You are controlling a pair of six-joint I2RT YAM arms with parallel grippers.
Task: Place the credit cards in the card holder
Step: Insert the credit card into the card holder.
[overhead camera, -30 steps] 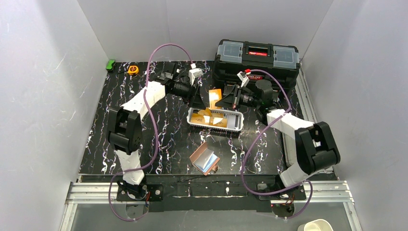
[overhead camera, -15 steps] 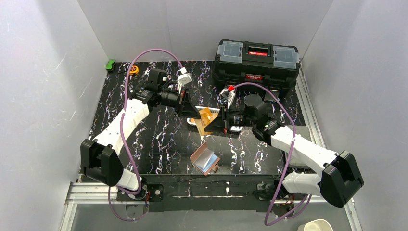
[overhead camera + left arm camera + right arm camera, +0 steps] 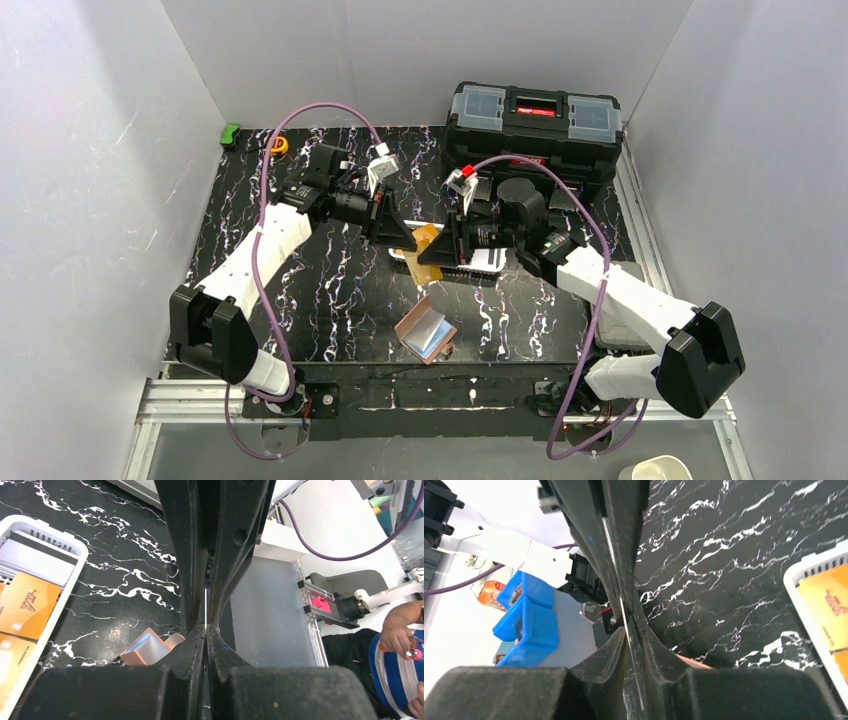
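orange card (image 3: 426, 264) mid-handover: left claw (image 3: 408, 242) has just clamped it; right claw (image 3: 441, 252) narrow around it, grip unclear. card holder (image 3: 425, 333) next.

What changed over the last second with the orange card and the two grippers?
Both arms swung toward the near side, bringing the orange card nearer and slightly left, to the left end of the white basket. The left gripper closed on the card, which the right gripper had held alone. The right fingers still flank it, and whether they have let go is unclear. The card holder and toolbox stayed put.
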